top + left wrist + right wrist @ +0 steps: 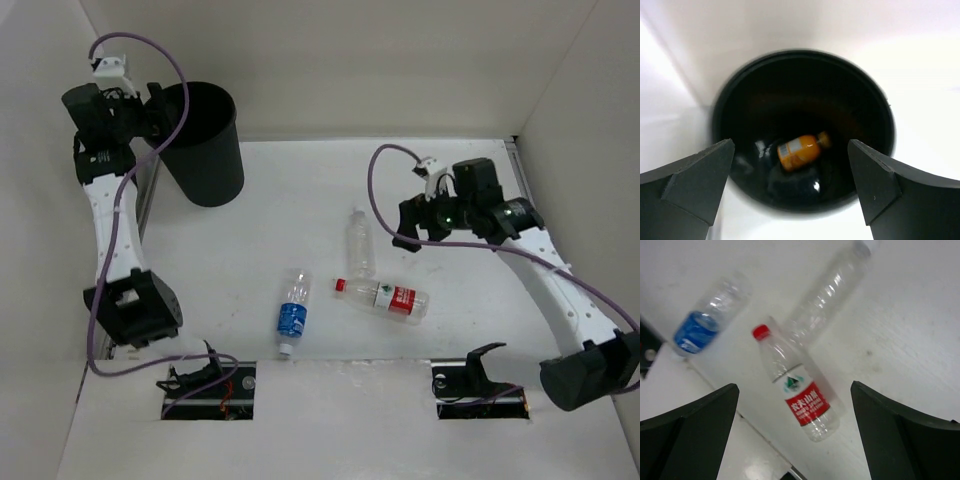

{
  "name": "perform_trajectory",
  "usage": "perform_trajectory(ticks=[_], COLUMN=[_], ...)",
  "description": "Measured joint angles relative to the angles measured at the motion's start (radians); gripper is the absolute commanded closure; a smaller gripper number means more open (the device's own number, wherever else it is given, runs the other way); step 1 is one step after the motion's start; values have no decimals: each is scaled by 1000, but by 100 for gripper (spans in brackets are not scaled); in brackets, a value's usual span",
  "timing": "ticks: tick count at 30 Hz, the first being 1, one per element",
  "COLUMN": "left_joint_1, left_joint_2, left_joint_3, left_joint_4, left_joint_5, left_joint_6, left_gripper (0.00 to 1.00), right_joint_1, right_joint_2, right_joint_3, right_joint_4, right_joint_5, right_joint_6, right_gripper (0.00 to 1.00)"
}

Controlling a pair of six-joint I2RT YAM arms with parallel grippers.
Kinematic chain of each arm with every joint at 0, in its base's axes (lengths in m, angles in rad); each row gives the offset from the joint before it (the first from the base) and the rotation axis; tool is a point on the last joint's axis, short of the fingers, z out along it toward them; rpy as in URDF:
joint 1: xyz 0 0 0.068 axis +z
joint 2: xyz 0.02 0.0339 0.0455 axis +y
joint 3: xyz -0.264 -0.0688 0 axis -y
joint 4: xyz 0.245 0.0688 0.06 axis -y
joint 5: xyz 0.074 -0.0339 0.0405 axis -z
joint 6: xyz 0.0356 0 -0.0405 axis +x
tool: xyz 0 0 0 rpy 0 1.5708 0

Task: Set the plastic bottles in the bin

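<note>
Room wide around three loose bottles, bin tight in the corner

White walls closed the tabletop (300, 190) on the left, back and right. The bin (212, 172) stood in the far left corner, close to both walls, with open surface to its right and front. The left pincer (790, 144) hung over the bin's mouth, released and spread wide. Below it the orange bottle (801, 150) lay on its side on the bin's floor.

The other three bottles lay flat mid-tabletop, well apart from the bin and from every wall. The clear unlabelled bottle (360, 243) pointed its cap toward the back wall. Its base came just beside the neck of the red-label bottle (385, 297); whether they touched could not be told. The blue-label bottle (292, 312) lay apart to their left, its cap just beside the tabletop's near edge.

The right pincer (794, 386) hovered to the right of the unlabelled bottle, released and wide, with open surface behind it and to its right. A purple cable (372, 190) looped off its wrist toward the bottles.
</note>
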Motion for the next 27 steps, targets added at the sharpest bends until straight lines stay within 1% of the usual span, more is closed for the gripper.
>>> perform_trajectory(ticks=[2,5,7,11,15,23,27], left_joint_1=[4,27,43,32,41,56,72], left_joint_2=[-137,-364,-517,-735,-824,-858,-870], left_joint_3=[-53,-111,-141,-172,-191,-375,-409], left_joint_4=[-23,-45,-51,-97,-156,-317,-372], left_joint_5=[-45,-79,-86,-81,-52,20,33], left_joint_6=[-2,-10,-14,-25,-48,-55,-55], left_gripper=[0,0,0,0,0,0,0], right_joint_1=[29,37,39,65,114,176,190], right_joint_2=[13,88,157,274,375,507,563], right_joint_3=[-104,-198,-217,-212,-170,-98,-80], right_joint_4=[36,75,112,210,278,369,388], right_joint_5=[111,215,256,293,293,285,296], right_joint_6=[27,92,142,214,254,295,300], right_gripper=[0,0,0,0,0,0,0])
